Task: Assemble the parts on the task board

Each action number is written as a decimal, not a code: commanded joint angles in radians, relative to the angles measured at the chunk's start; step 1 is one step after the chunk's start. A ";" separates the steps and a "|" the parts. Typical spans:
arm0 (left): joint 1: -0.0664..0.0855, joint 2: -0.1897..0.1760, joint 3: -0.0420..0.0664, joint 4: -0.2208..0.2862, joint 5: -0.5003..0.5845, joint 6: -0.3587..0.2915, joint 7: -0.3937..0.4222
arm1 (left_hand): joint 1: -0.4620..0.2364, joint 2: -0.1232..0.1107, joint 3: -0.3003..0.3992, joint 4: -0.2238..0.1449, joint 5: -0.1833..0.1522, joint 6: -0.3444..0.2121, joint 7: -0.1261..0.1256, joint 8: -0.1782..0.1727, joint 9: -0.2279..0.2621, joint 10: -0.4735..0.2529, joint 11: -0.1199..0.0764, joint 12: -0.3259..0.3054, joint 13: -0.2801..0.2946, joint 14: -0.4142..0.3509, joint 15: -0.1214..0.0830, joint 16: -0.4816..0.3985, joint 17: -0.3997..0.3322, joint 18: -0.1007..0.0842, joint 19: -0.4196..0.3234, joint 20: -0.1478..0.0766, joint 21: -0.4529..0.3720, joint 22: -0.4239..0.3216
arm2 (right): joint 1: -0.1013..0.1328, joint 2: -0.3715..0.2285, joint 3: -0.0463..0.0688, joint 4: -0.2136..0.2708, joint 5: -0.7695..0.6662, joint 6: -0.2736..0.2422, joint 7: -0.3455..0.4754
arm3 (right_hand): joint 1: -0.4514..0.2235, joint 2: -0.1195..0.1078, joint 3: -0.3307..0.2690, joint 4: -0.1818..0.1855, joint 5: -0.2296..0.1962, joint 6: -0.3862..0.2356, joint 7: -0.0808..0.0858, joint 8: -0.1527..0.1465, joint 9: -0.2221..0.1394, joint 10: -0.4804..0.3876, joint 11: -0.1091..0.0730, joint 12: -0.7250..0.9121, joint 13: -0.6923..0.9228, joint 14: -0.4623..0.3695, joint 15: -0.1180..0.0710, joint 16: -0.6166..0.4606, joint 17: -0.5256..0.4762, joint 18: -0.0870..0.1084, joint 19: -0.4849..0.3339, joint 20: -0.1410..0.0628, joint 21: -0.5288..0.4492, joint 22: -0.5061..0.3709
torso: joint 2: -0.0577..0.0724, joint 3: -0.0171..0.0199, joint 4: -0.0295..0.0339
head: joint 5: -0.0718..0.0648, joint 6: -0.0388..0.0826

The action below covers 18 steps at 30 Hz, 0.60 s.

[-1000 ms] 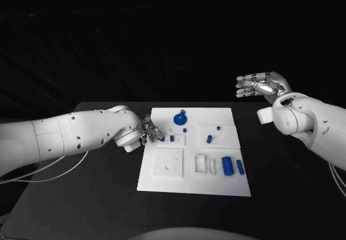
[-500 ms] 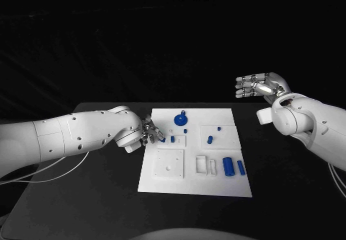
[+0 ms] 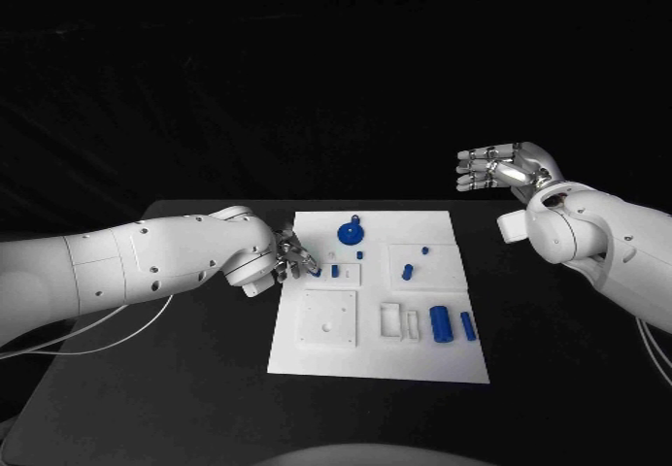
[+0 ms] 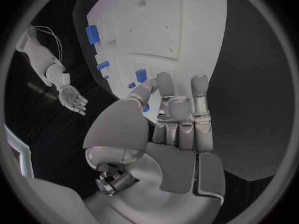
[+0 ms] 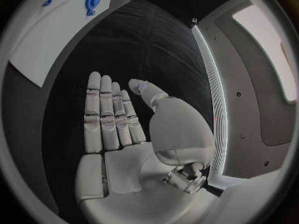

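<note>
Black table (image 3: 168, 388), white task board (image 3: 371, 354) centred, dark backdrop behind.

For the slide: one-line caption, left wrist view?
Left hand at the task board edge, fingertips beside a small blue part; right hand raised, open.

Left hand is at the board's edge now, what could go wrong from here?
1. The left hand is at the task board's left edge, its fingers by a small blue part; a slip might knock the part or shift the board.
2. The two blue cylinders lie loose near the right edge and may roll if the board shifts.
3. The right hand hovers open off the board, so nothing steadies it.
</note>
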<state>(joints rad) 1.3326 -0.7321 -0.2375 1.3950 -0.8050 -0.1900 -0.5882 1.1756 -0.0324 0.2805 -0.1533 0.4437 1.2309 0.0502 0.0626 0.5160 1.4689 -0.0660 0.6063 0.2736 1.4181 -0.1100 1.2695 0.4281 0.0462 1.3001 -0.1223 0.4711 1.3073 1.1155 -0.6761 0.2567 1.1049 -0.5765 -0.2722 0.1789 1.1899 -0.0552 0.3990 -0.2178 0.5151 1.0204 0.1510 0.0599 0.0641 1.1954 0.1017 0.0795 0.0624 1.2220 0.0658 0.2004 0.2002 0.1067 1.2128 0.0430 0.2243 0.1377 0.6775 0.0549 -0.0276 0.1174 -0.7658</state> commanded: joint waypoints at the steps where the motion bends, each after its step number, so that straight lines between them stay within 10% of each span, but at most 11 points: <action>1: -0.007 0.011 -0.004 0.005 0.004 0.024 0.013 | 0.011 -0.001 0.000 0.008 -0.010 0.137 -0.071 0.003 0.000 0.047 -0.008 0.006 0.002 -0.001 -0.003 0.006 -0.001 -0.004 0.004 0.005 -0.006 0.017 | -0.001 0.000 0.000 0.001 -0.004 0.015 0.008 | 0.002 0.008 0.010 -0.002 -0.001 -0.002 0.005 0.002 0.000 -0.003 0.003 -0.007 -0.001 -0.004 -0.001 -0.004 -0.002 0.019 -0.011 0.000 0.011 0.005 | 0.000 0.0002 -0.0005 | -0.002 -0.001; 18: -0.007 0.018 -0.004 0.003 0.004 0.028 0.021 | 0.017 0.007 -0.025 0.035 -0.087 0.151 -0.078 0.003 0.010 0.047 -0.010 0.014 0.009 -0.002 -0.003 0.015 0.000 -0.008 0.004 0.005 -0.007 0.017 | -0.005 0.000 0.000 0.000 -0.005 0.016 0.008 | 0.002 0.009 0.020 -0.008 0.000 -0.001 0.005 0.002 0.000 -0.003 0.003 -0.006 -0.001 -0.005 -0.001 -0.004 -0.002 0.019 -0.020 0.000 0.023 0.016 | 0.000 0.0004 0.0001 | -0.008 -0.001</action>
<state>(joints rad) 1.3324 -0.7237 -0.2377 1.3913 -0.8065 -0.1898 -0.5858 1.1871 -0.0289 0.2549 -0.1219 0.3638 1.2309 0.0502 0.0652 0.5276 1.4688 -0.0658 0.6135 0.2818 1.4182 -0.1098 1.2787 0.4282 0.0462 1.3028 -0.1196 0.4676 1.3079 1.1116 -0.6767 0.2567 1.1045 -0.5766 -0.2709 0.1788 1.1899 -0.0552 0.4140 -0.2273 0.5151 1.0204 0.1510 0.0599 0.0640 1.1954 0.1017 0.0795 0.0624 1.2220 0.0658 0.2004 0.1993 0.1065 1.1985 0.0430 0.2439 0.1531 0.6774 0.0555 -0.0280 0.1113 -0.7676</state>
